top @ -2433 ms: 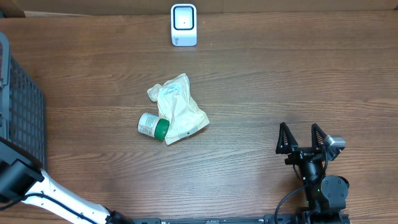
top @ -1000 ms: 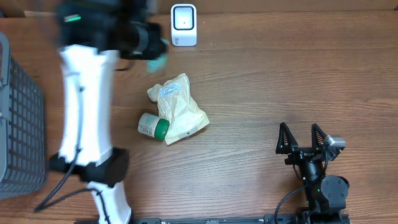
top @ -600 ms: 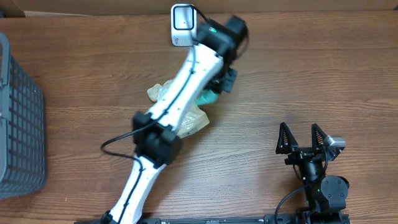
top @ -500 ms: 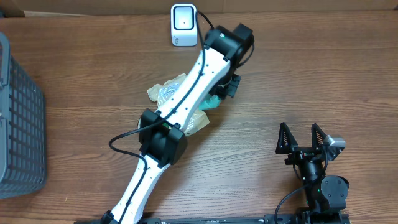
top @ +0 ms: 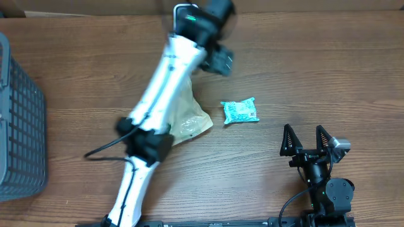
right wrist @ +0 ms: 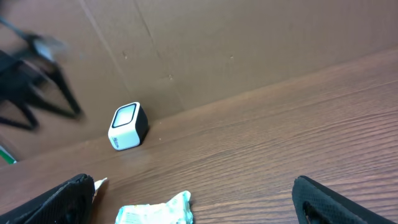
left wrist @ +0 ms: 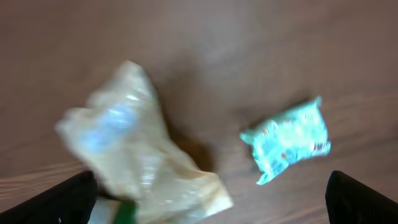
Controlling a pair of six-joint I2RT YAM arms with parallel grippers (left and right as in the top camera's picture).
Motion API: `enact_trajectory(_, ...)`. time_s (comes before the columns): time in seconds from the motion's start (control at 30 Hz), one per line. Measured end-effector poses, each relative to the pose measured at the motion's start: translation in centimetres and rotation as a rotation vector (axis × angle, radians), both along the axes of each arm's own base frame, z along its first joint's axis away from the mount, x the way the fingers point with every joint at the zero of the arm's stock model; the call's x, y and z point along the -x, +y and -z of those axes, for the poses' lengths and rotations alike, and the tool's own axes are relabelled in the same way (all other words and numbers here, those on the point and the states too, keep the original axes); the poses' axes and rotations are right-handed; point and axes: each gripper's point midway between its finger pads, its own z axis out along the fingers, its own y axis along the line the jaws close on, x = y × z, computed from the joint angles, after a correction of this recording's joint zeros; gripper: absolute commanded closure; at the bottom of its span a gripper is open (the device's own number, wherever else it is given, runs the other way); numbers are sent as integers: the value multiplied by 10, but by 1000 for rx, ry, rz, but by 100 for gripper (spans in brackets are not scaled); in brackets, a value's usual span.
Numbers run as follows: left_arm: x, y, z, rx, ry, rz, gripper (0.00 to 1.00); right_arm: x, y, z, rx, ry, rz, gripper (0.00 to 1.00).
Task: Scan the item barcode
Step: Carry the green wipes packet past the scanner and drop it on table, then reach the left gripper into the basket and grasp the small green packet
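**Left gripper** (left wrist: 210,182): the fingers stand wide apart at both lower corners of the wrist view and grip nothing. In the overhead view it is blurred, over the far side of the table (top: 328,63) near the scanner (right wrist: 127,126).

**Right gripper** (top: 305,133): the jaws are apart and empty, at the near right edge.

**Packet** (top: 240,112): teal, lying flat on bare wood and touching neither gripper. It sits just right of the bag (top: 192,120), with a strip of wood between them.

**Clearance:** open wood surrounds the packet on every side. Beyond the packet and the right gripper, the right half of the table is bare up to the far edge. The left arm (top: 164,82) runs diagonally over the bag's left part. The basket (top: 19,120) stands at the left edge, well apart from the packet.
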Motion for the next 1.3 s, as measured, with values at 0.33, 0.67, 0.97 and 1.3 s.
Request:
enact_trajectory(0.33,35,234,-204,95,-488,-492,0,0,0,0,0,0,0,0)
enact_trajectory(0.67,138,411,-182,-97,-373,-1027,1,0,0,0,0,0,0,0)
enact_trajectory(0.97,196,540,-136,-109,-361,-1455,1,0,0,0,0,0,0,0)
enact_trajectory(1.3,212,579,4,-212,-134,-1501,0,0,0,0,0,0,0,0)
